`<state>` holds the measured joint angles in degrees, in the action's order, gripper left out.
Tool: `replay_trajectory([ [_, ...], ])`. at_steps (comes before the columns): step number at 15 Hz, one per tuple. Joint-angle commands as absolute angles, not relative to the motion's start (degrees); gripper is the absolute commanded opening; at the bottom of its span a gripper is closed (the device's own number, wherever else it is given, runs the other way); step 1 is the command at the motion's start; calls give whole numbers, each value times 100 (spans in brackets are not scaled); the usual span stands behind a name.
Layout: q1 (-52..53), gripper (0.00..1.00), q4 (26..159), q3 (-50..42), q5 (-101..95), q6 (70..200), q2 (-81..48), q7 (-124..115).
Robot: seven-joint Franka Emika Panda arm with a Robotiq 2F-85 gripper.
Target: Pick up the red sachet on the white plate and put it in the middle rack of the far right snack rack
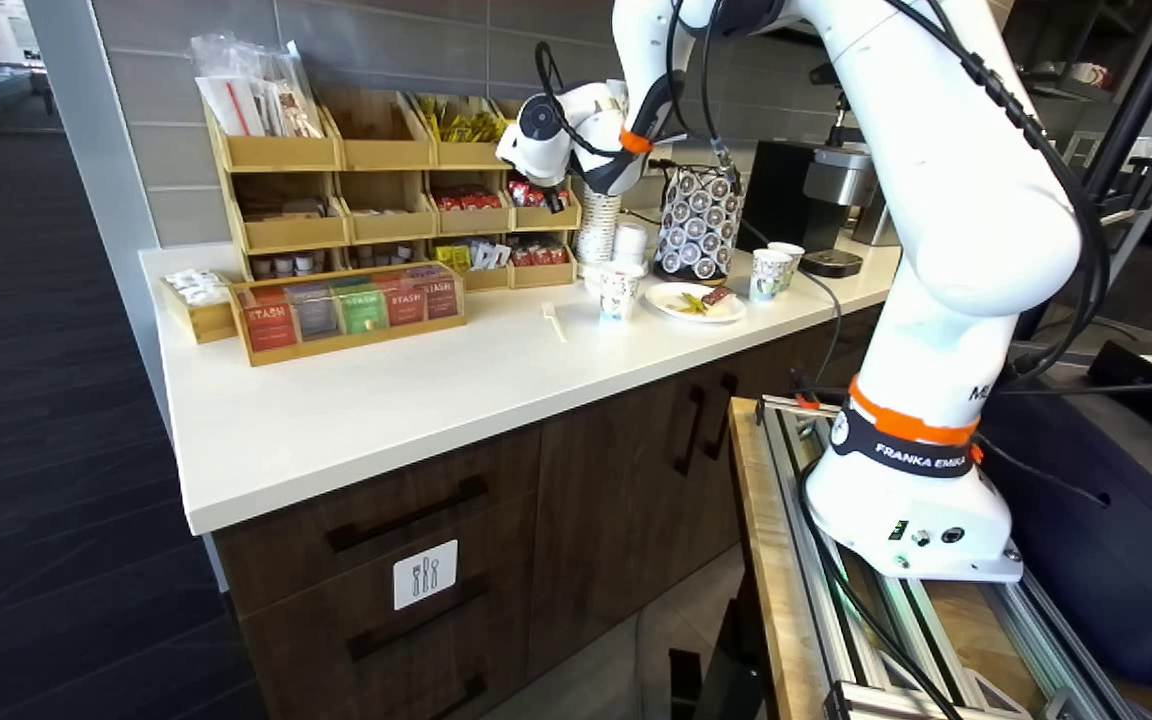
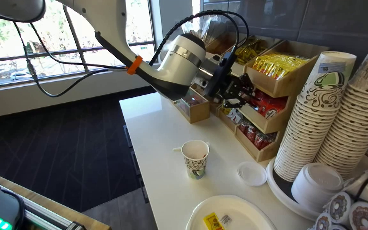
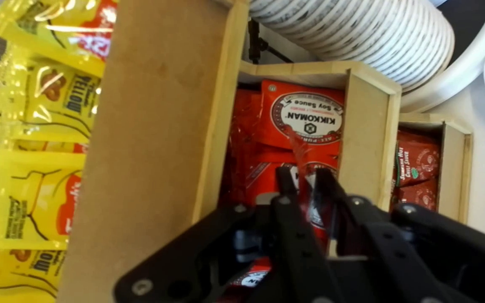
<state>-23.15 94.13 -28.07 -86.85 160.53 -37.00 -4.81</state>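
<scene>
At the mouth of the snack rack's middle rack we find the gripper, its jaws still part open on either side of the red sachet, which shows edge-on and blurred. Inside the middle rack lie Kikkoman soy sauce packets; we cannot tell whether the sachet touches them. The top bin, above the middle rack, holds yellow packets lettered YELLOW; the bottom bin, below it, holds hot chili sauce packets. Just beside it rise stacked paper cups. Lower and well apart from it, the white plate carries a dark red packet and a yellow mini-packet.
</scene>
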Motion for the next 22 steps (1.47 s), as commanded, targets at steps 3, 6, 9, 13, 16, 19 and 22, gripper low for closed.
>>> replay_trajectory([
  [3,-2292,22,9419,-2949,-9276,16268,-3580,-1114],
  [6,-2297,22,9513,-3001,-9623,16441,-3431,-1498],
  [9,-2315,17,9683,-3038,-9797,16590,-3255,-1634],
  [13,-2321,18,9869,-3117,-9920,16695,-3064,-1656],
  [16,-2336,18,10080,-3144,-9745,16734,-2886,-1376],
  [19,-2371,14,10554,-3159,-9289,16790,-2627,-605],
  [22,-2863,1,11379,-2638,-8687,16614,-2161,713],
])
